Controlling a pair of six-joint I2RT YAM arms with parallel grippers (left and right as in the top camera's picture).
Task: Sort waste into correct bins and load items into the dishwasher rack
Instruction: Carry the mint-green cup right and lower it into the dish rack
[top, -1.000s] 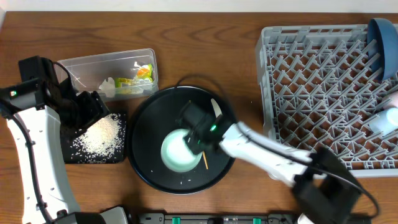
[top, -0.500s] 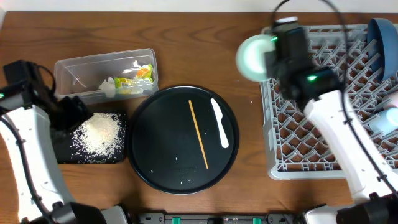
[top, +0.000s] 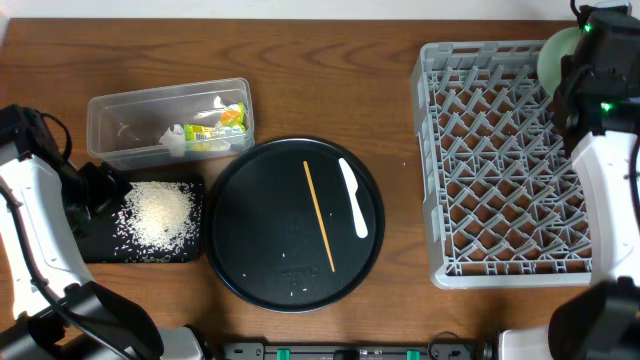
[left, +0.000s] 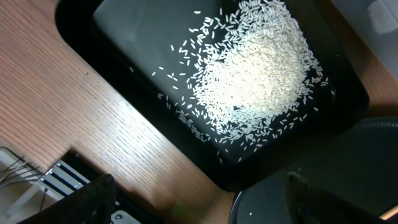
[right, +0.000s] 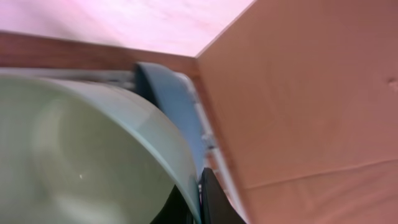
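Mint-green plastic marks the bowl (top: 555, 55) overhead, held by the right gripper (top: 574, 64) at the rack's (top: 500, 160) one o'clock corner.

From the left wrist, the left gripper (left: 198, 194) gapes empty beside rice (left: 255, 68) heaped on a black tray (left: 143, 31).

From the right wrist, closed jaws pinch the bowl's rim at six o'clock. It looks light, stiff and slick, so a rim hold suits.

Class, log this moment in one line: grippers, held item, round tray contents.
left gripper: open, near rice | right gripper: shut on mint bowl, at rack | round tray: wooden stick, white utensil
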